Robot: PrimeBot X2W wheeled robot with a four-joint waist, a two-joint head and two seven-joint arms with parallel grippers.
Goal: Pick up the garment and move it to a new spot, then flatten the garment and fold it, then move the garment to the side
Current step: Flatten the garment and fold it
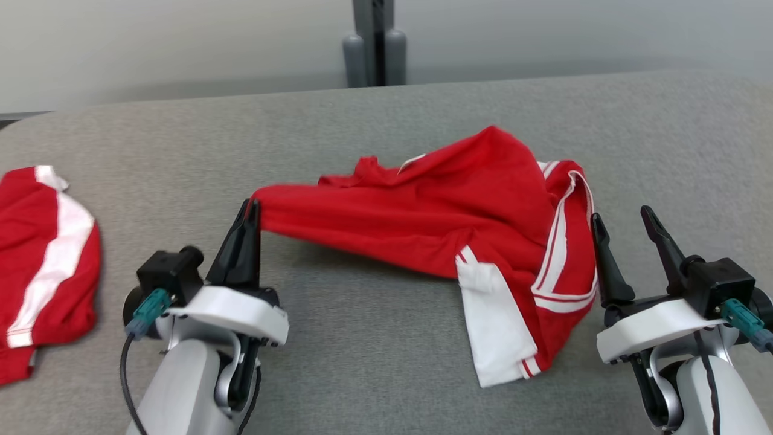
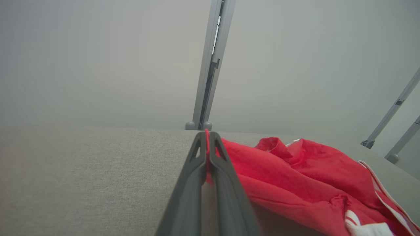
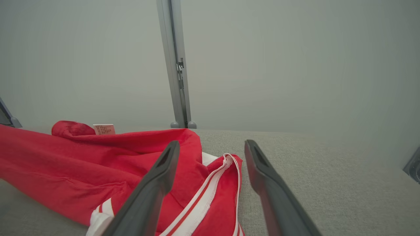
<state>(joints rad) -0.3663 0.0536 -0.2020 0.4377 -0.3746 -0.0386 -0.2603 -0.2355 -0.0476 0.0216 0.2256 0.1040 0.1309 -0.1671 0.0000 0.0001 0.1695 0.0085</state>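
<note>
A red garment [image 1: 447, 217] with white stripes and a white panel lies crumpled on the grey table [image 1: 362, 338], right of centre. Its left corner is pulled out and lifted slightly, pinched between the fingers of my left gripper [image 1: 252, 208], which is shut on it. In the left wrist view the red cloth edge shows between the closed fingers of the left gripper [image 2: 207, 137], with the garment [image 2: 295, 173] trailing to the right. My right gripper [image 1: 622, 220] stands open just right of the garment's striped edge. In the right wrist view the right gripper [image 3: 211, 149] has the garment's striped hem [image 3: 210, 186] between and beyond its fingers.
A second red and white garment [image 1: 42, 260] lies at the table's left edge. A grey post [image 1: 374, 42] stands behind the table's far edge, before a pale wall. Bare grey table surface stretches between my two arms and along the far side.
</note>
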